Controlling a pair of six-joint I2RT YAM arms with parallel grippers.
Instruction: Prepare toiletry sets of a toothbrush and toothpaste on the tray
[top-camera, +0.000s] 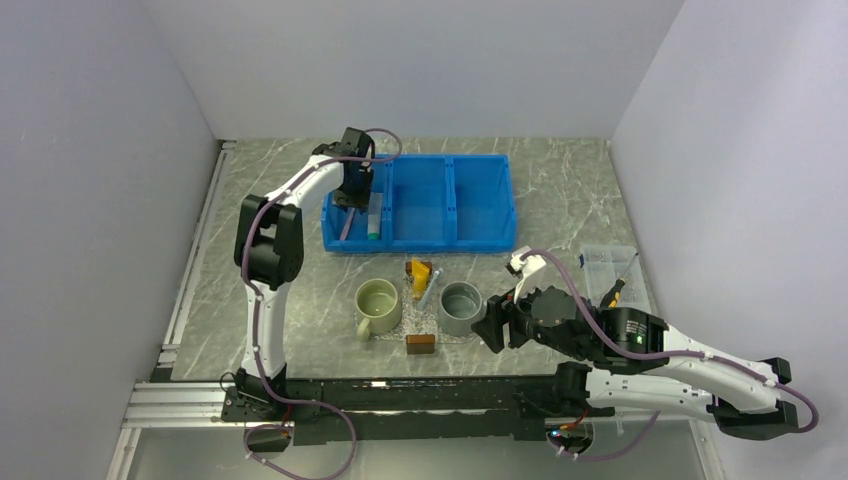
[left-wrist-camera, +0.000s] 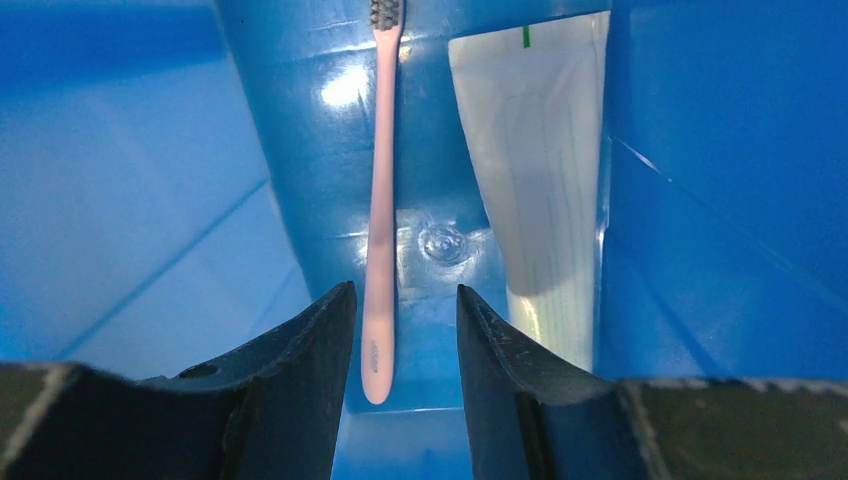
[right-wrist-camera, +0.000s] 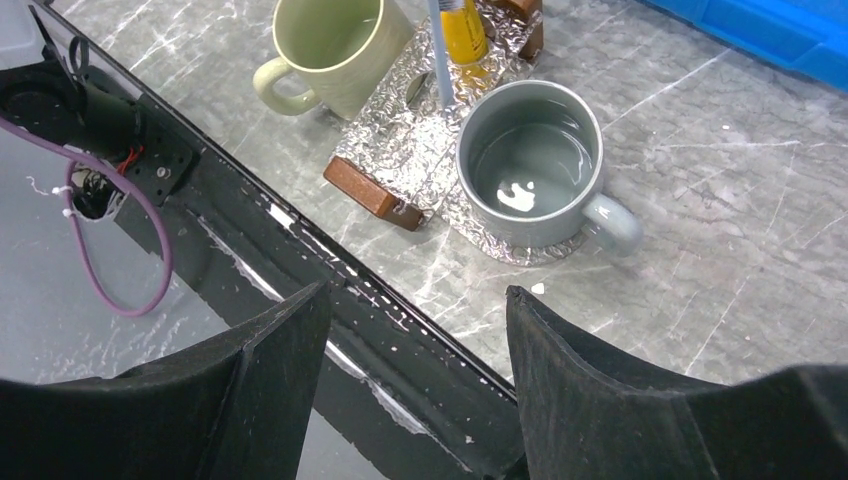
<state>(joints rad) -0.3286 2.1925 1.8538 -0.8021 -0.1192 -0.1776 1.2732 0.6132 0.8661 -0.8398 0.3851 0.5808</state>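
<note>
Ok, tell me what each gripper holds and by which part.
Nothing is held. The left gripper straddles the handle end of the pink toothbrush, a gap showing; the right gripper is open and empty.

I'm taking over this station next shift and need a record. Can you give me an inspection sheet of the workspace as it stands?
Surface: grey marbled table.
Job's things: pink toothbrush and white toothpaste in the blue bin's left compartment; yellow toothpaste and pale toothbrush on the tray.
Clutter: green mug, grey mug and brown blocks at the tray's edges; clear box far right.
Grippers: left gripper open, astride the pink toothbrush's handle; right gripper open, empty.
Cables: purple cable looped near the bases.
Surroundings: plain walls; nothing else seen.
</note>
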